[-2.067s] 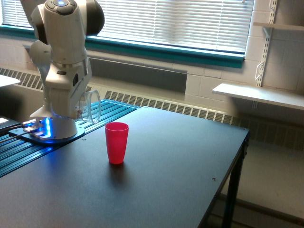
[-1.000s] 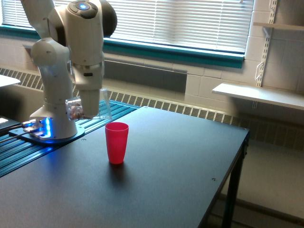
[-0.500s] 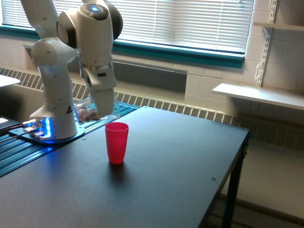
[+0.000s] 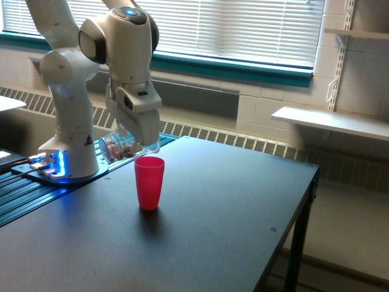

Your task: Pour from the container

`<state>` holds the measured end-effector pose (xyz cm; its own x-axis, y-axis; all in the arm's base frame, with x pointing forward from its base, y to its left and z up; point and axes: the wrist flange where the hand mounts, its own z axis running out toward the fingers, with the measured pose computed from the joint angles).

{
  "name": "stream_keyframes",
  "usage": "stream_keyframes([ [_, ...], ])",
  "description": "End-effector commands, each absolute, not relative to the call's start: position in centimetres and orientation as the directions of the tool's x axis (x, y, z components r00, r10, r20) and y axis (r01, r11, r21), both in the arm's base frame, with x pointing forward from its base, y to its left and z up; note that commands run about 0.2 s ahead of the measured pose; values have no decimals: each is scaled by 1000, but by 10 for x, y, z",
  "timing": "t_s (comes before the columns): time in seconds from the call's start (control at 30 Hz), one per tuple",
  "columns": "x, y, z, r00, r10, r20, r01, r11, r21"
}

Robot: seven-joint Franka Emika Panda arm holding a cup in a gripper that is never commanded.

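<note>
Exterior view: arm has been swinging right across the last frames, and the claw [image 4: 141, 137] is now clamped on the clear container [image 4: 124, 146], tipping it on its side, mouth right, just above and left of the red cup [image 4: 149, 182] standing on the tabletop [image 4: 200, 225]. Reddish bits are sitting inside, none leaving yet. Judging: pour is starting; more tilt needed.
</note>
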<state>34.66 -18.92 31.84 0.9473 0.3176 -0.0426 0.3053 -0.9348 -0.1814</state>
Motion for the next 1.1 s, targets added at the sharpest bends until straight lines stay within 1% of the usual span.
stream_keyframes([
  [0.03, 344, -185, 321, 902, 431, 12, 428, -892, -148],
  [0.47, 342, -173, 323, 798, 601, 54, 602, -798, -14],
  [0.8, 347, -160, 325, 691, 722, 41, 720, -692, 58],
  [1.1, 351, -144, 322, 554, 832, 4, 825, -550, 129],
])
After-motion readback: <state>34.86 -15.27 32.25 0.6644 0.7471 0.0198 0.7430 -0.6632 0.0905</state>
